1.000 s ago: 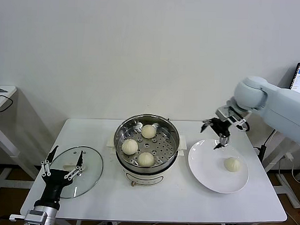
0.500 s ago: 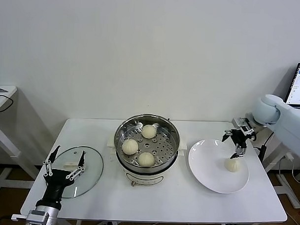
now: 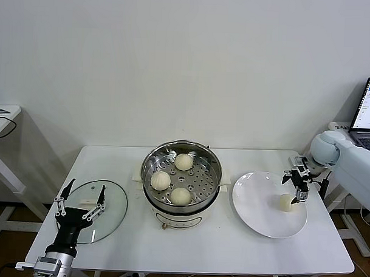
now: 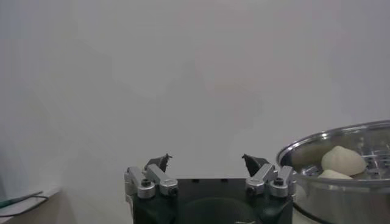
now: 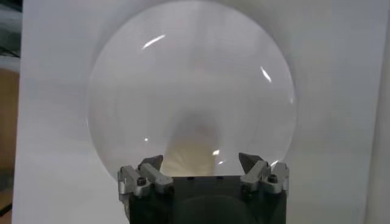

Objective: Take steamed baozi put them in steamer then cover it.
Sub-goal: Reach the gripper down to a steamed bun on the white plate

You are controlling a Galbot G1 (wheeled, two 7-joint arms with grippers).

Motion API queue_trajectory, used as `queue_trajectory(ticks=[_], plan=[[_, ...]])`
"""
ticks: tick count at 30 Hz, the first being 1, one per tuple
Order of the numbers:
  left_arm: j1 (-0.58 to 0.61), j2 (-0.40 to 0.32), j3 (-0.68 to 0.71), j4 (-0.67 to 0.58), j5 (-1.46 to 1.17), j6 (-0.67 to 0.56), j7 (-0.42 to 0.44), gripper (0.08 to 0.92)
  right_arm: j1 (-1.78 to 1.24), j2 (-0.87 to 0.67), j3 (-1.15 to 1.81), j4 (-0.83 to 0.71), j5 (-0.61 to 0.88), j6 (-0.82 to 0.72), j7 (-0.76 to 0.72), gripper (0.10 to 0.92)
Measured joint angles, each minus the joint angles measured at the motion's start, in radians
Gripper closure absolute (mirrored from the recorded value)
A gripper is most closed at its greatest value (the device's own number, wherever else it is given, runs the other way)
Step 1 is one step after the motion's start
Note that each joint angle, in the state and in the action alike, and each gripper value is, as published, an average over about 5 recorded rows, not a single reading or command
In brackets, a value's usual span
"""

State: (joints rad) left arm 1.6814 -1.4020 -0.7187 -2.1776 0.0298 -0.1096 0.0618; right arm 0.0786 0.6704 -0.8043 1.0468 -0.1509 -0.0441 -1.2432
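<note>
The right gripper [image 3: 298,186] has dropped over the white table's [image 3: 230,249] plate [image 3: 255,208], fingers spread, empty.

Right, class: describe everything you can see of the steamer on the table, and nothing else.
The steamer is a round, shiny steel pot with a perforated steel tray inside, standing upright on a cream-white base near the middle of the white table. It is uncovered. Three cream-white baozi rest on the tray, one toward the back and two nearer the front. Small cream-white handles stick out at its sides. A white plate lies close beside it on the robot's right, and the glass lid lies flat on the table to its left.
</note>
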Motion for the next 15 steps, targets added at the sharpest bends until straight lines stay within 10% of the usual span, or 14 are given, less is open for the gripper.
queue_trajectory(ticks=[15], plan=[[-0.002, -0.002, 0.001, 0.003, 0.000, 0.001, -0.002, 0.177, -0.085, 0.043, 0.082, -0.077, -0.091, 0.019, 0.008, 0.203]])
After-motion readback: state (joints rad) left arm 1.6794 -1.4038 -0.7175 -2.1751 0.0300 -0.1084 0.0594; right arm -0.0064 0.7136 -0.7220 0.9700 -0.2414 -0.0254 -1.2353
